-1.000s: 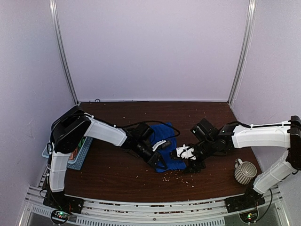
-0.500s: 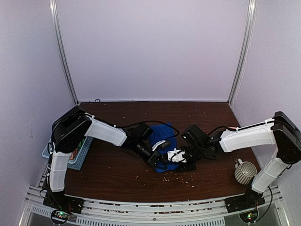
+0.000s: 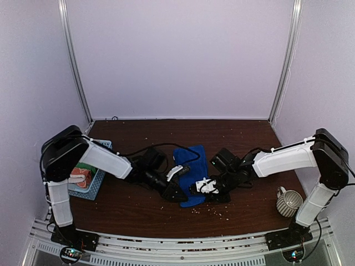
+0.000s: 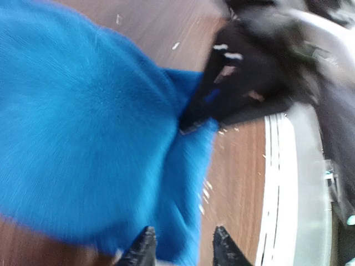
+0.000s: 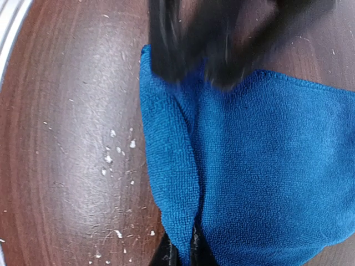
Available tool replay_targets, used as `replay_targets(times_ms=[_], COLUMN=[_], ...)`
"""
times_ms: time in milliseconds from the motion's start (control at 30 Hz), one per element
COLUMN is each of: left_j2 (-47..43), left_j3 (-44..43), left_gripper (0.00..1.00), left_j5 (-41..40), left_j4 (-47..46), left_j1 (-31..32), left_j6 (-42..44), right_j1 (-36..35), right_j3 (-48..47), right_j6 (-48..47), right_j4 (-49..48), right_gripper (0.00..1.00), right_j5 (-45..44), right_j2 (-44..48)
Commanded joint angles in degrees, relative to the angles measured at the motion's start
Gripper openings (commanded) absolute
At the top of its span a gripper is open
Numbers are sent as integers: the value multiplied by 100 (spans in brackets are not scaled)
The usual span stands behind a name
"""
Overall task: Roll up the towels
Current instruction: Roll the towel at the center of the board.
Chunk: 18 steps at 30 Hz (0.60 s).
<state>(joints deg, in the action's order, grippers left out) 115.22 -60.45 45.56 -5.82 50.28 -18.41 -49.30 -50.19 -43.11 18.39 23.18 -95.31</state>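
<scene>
Now, blue towel (image 3: pixel 188 163) lengthwise far-to-near, near end pinched in right gripper (image 5: pixel 183 252); left gripper (image 4: pixel 183 249) parted.

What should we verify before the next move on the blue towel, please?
1. Right tool gripping the blue towel: ok, shut on its near edge.
2. Left tool gripping the towel: not ok, its fingers stand apart with the towel's edge between them.
3. Towel lying flat for rolling: not ok, a narrow strip along one edge is folded over.
4. The two tools free of each other: cannot tell, they sit close together at the same end of the towel and both wrist views are blurred there.
5. Mug out of the way: ok, it stands apart near the right arm's base.
</scene>
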Motion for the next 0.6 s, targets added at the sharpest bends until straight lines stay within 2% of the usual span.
replay_targets(times_ms=[0,133,300,400,567], left_j2=[-1310,-1725,-1616,-1491,-1058], left_j3=[1415,2480,2445,2364,2000], left_gripper=[38,41,46,46,47], left_j5=[-1148,-2177,-2850,-3058,-3157], left_j4=[-2343,-3689,-3611,-3635,-3524], left_j1=[42,626,1275,1335,1335], left_j6=[285,923,1951,2155,2562], right_j1=[131,288,668,823,998], right_j3=[-334,-651,-1298,-1630,-1953], right_j6=[104,291,485,403,396], right_j4=[675,1007,1725,2236,2528], right_gripper=[3,3,2,2,2], right_j5=[672,1059,1831,2190,2572], right_j2=[-48,-315,-1004,-1371,-1762])
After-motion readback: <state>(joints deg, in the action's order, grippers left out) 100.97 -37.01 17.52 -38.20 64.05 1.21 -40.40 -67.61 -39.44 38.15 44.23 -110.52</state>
